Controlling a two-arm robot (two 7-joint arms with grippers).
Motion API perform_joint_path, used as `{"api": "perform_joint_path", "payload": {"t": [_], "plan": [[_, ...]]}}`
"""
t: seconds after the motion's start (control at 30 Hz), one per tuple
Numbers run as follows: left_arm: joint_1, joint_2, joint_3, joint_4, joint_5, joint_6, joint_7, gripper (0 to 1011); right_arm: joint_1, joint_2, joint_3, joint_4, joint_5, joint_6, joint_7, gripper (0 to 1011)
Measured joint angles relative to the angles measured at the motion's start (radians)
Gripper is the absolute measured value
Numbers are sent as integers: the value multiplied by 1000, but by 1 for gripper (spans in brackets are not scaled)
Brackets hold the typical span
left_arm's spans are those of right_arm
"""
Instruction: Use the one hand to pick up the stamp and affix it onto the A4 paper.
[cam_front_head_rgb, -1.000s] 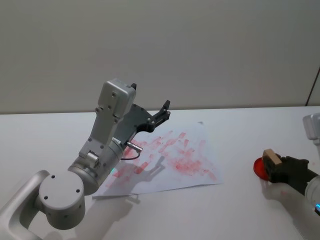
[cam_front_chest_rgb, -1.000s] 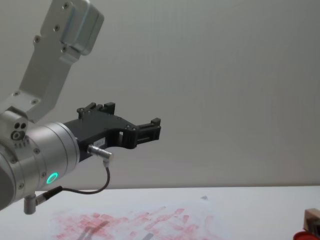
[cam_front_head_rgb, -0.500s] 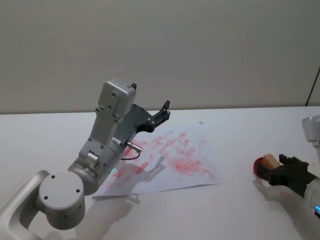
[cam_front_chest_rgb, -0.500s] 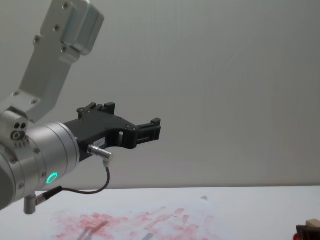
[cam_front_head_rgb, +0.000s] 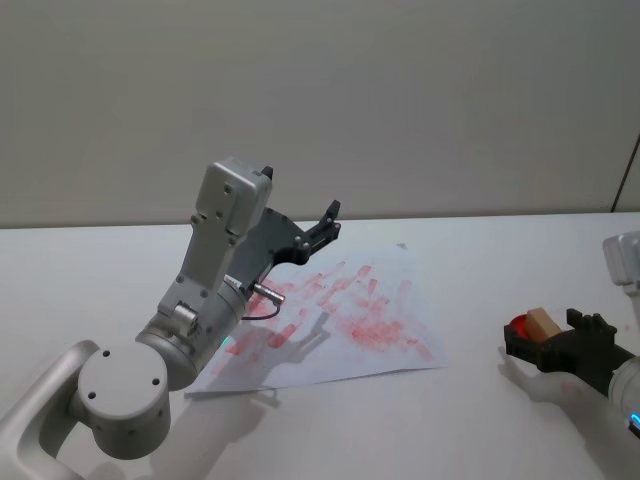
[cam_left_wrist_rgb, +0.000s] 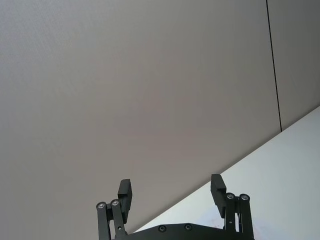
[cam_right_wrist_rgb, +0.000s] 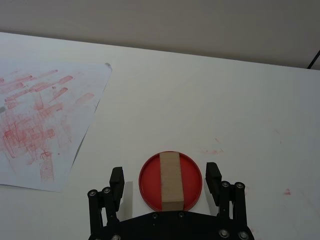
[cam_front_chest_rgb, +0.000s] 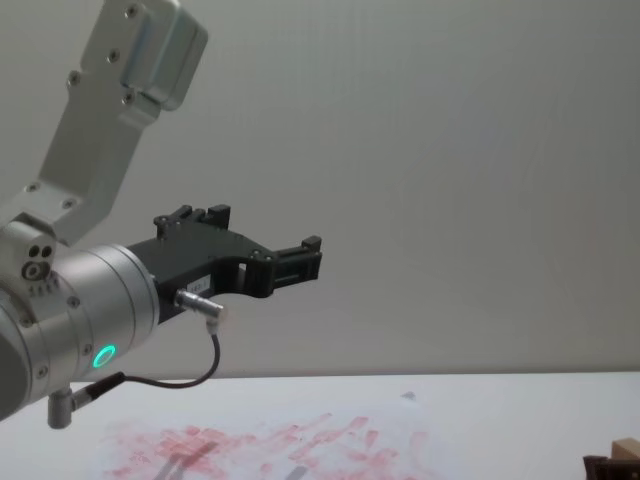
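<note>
The stamp (cam_front_head_rgb: 543, 322), a pale wooden block, lies across a round red ink pad (cam_front_head_rgb: 517, 325) at the table's right side. My right gripper (cam_front_head_rgb: 546, 333) is open around it. In the right wrist view its fingers (cam_right_wrist_rgb: 117, 179) stand wide on either side of the pad (cam_right_wrist_rgb: 149, 182) without touching the stamp (cam_right_wrist_rgb: 170, 180). The stamp's top (cam_front_chest_rgb: 627, 447) peeks in at the chest view's lower right corner. The A4 paper (cam_front_head_rgb: 350, 320), smeared with red ink, lies flat in the middle of the table. My left gripper (cam_front_head_rgb: 326, 222) hangs open and empty above the paper's far left part.
The white table (cam_front_head_rgb: 480, 260) has bare room between the paper's right edge and the ink pad. A grey wall runs behind the table. My raised left arm (cam_front_head_rgb: 215, 270) hides part of the paper's left side.
My right gripper came down with the stamp onto the red pad, then opened and let go of it. The left arm has not moved.
</note>
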Motion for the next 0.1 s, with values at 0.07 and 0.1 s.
{"api": "perform_joint_path", "payload": {"t": [0.07,0.1], "plan": [[0,0,0,0,0,0,0,1001,0,0,0,0,0,0,0,1001],[0,0,0,0,0,0,0,1001,0,0,0,0,0,0,0,1001]]}}
